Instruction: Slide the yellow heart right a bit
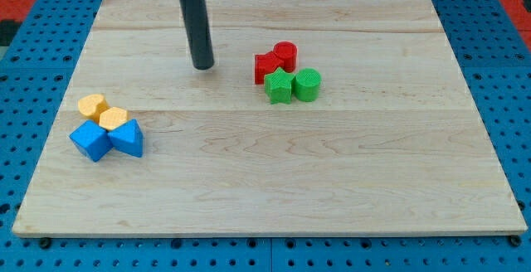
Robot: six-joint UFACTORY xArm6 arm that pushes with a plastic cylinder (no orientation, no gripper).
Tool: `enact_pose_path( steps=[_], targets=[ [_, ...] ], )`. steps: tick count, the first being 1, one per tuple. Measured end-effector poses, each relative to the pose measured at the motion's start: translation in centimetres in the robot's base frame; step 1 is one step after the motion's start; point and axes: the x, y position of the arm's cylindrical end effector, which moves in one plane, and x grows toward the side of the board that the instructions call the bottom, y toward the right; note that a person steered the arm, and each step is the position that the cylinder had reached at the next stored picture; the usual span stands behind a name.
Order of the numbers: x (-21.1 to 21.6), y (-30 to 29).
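the wooden board (274, 181) carries eight blocks: two red, two green, two blue, two yellow. my tip (202, 66), a bare rod holding and touching nothing, rests near the view's top, well apart from the yellow heart (113, 118), which lies lower left, touching the yellow block (91, 104) and blue cube.

We see a pale wooden board (274, 181) lying on a blue pegboard (50, 23). Taking the green star (279, 86) as our landmark: a green cylinder (306, 84) touches it on the view's right, a red block (266, 66) and a red cylinder (285, 54) sit just above it. Well off to the view's left and lower lie two yellow blocks (92, 104) (113, 118) and, touching them below, a blue cube (90, 140) and a blue triangle (127, 137). Our tip (202, 65) rests on the board, up and to the left of the star, apart from every block.
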Motion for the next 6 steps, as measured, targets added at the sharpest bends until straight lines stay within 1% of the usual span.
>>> enact_pose_path(
  steps=[1, 2, 3, 4, 6],
  targets=[
    [-2.2, -4.7],
    [-4.1, -7.3],
    [-3.0, -14.6],
    [-1.2, -19.3],
    [3.2, -19.5]
  ],
)
